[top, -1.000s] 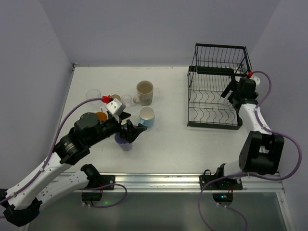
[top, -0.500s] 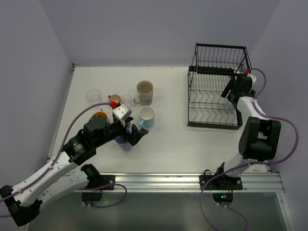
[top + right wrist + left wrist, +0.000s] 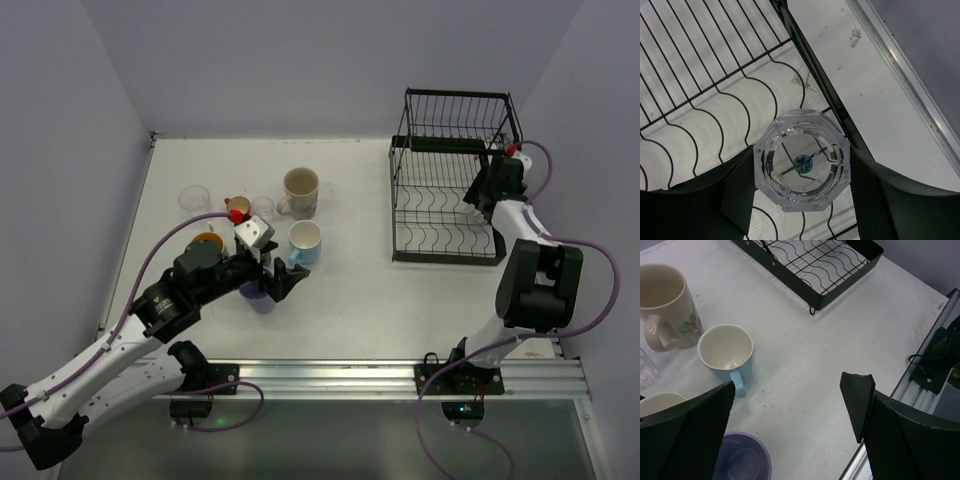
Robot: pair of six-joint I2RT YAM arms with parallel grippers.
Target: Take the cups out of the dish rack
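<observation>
A clear faceted glass (image 3: 802, 160) stands on the lower tray of the black wire dish rack (image 3: 445, 200) near its right edge bar (image 3: 810, 65). My right gripper (image 3: 802, 167) is shut on it, one finger against each side. On the left of the table stand a beige mug (image 3: 300, 190), a light blue cup (image 3: 305, 240), a lavender cup (image 3: 742, 462), a white cup (image 3: 660, 402), two clear glasses (image 3: 195, 197) and small orange cups (image 3: 208, 240). Above the bare table beside the lavender cup hangs my left gripper (image 3: 792, 390), open and holding nothing.
The rack's raised upper basket (image 3: 460, 120) stands at the back right. The table's right edge and metal rail (image 3: 905, 75) run close beside the rack. The front rail (image 3: 920, 385) lies just past my left gripper.
My right gripper's fingers have come in from wide open onto the clear glass. The left arm shifted slightly right, then stayed still with its fingers open.
</observation>
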